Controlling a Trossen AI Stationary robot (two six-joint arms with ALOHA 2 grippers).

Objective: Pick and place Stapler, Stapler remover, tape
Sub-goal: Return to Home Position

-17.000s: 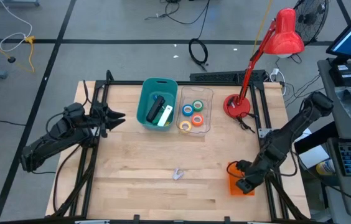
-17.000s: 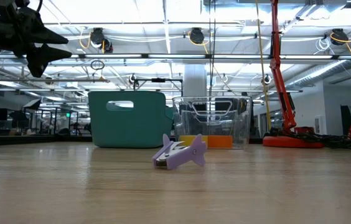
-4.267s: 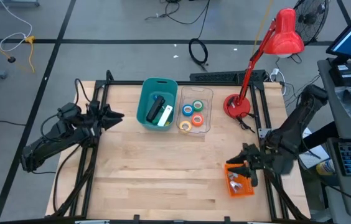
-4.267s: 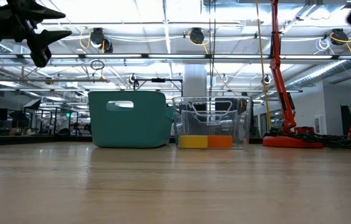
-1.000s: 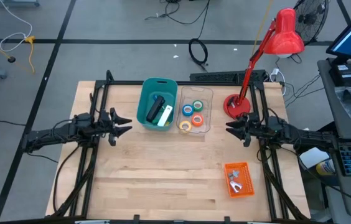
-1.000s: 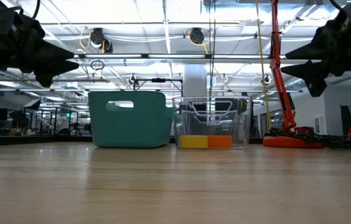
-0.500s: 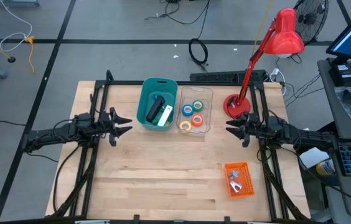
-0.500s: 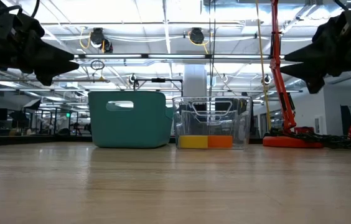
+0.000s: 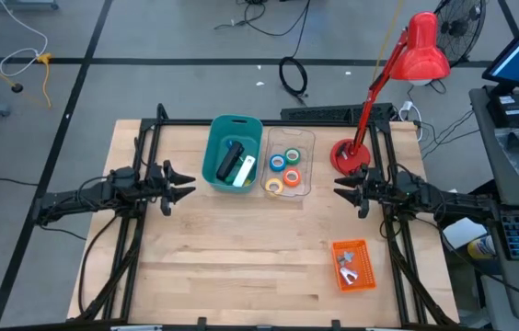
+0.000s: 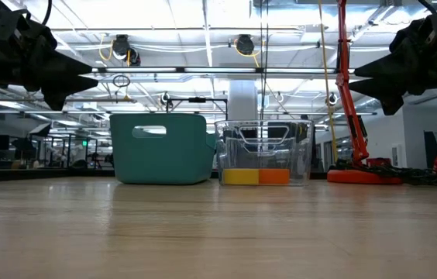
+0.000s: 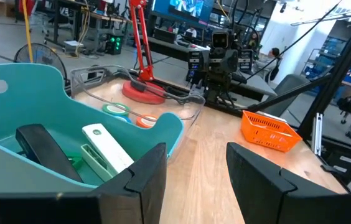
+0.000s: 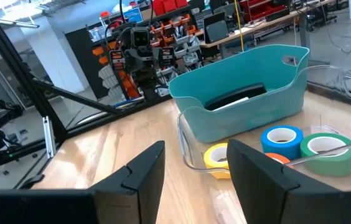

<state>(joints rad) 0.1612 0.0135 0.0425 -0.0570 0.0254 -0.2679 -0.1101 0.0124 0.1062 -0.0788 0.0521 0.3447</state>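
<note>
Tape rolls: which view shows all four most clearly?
The high view: all four tape rolls lie unobstructed in the clear bin. The right wrist view shows them closer, but the orange-red one is mostly hidden; the left wrist view shows parts of three; the low view shows only yellow and orange-red edges.

The black stapler (image 9: 229, 162) lies slanted in the teal bin (image 9: 213, 147) by the far edge of the desk (image 9: 241, 248), just beside a pale green stapler (image 9: 247, 170); four tape rings lie flat in the adjoining clear bin (image 9: 307, 147): green roll (image 9: 293, 154), blue roll (image 9: 278, 163), orange-red roll (image 9: 292, 175), yellow roll (image 9: 273, 186); small pale stapler removers (image 9: 345, 265) lie in the orange bin (image 9: 356, 246) near the desk's near right corner.
</note>
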